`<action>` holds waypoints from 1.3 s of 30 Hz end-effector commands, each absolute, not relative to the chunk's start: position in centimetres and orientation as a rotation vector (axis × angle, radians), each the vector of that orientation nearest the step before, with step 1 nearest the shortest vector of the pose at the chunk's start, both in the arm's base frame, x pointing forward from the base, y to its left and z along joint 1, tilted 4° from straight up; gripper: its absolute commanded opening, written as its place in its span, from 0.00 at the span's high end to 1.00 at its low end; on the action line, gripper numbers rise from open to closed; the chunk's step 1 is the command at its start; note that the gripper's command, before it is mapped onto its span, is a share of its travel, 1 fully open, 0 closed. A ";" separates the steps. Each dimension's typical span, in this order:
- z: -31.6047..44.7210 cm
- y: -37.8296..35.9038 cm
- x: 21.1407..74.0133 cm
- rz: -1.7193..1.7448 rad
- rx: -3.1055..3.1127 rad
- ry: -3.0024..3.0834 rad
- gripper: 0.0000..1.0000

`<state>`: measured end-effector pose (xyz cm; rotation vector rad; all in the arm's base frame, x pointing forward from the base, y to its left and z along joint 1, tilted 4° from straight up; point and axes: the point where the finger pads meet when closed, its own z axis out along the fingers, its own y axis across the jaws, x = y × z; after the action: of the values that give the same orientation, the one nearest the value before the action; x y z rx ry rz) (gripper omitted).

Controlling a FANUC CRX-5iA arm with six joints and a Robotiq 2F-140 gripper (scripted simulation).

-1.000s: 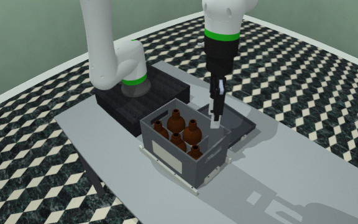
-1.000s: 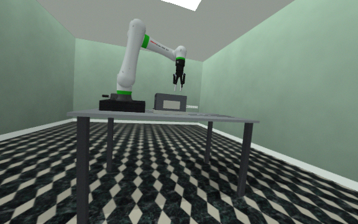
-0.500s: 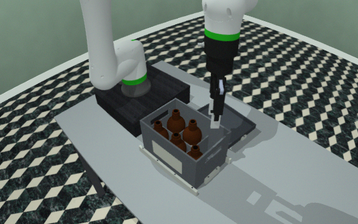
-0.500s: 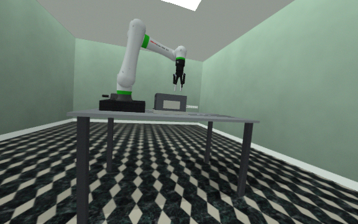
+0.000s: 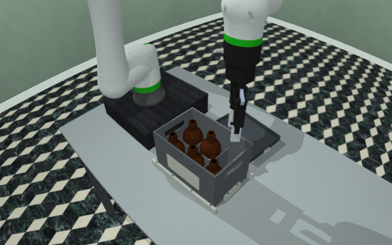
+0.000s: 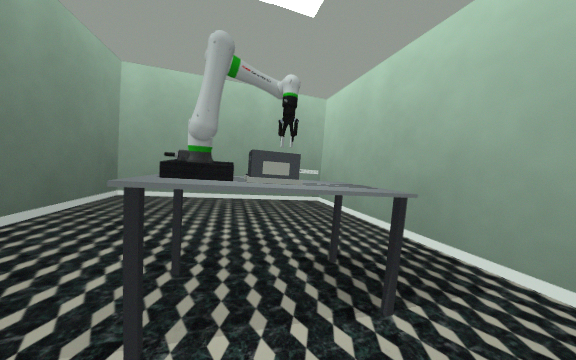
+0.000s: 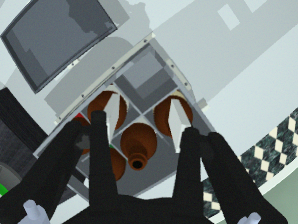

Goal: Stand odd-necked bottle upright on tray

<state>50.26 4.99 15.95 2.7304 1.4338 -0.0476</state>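
Pincer (image 5: 235, 133) hangs above the crate (image 5: 196, 171), tips pointing straight down, clear of everything. Fingers part-spread with bare air between them; nothing gripped. In the exterior view the pincer (image 6: 286, 137) sits well above the crate (image 6: 274, 164), with open space under the pale fingertips (image 6: 282, 142). Directly below it, in the wrist view, five brown bottles stand upright in the crate's divided cells (image 7: 148, 99); one bottle (image 7: 137, 144) with its open mouth facing up lies between the two dark fingers, far beneath them. From the top view the bottles cluster toward the arm-base side of the pincer: a tall one (image 5: 192, 132) at the back, another (image 5: 210, 144) closest to the fingers, one (image 5: 213, 167) nearest the crate's front corner. Which neck differs: cannot tell at this size. Tray (image 5: 269, 136), dark and shallow, lies just beyond the crate on the table (image 5: 121, 163), behind and below the pincer, a strip of table away from the crate's far wall. Nothing stands on it.
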 end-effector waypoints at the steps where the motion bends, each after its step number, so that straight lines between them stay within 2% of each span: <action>1: 15.8 5.0 50.3 -0.045 2.730 1.434 0.56; 39: 12.3 4.7 50.3 -0.045 2.730 1.434 0.56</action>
<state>50.27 4.75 12.23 2.7304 1.4337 -0.0476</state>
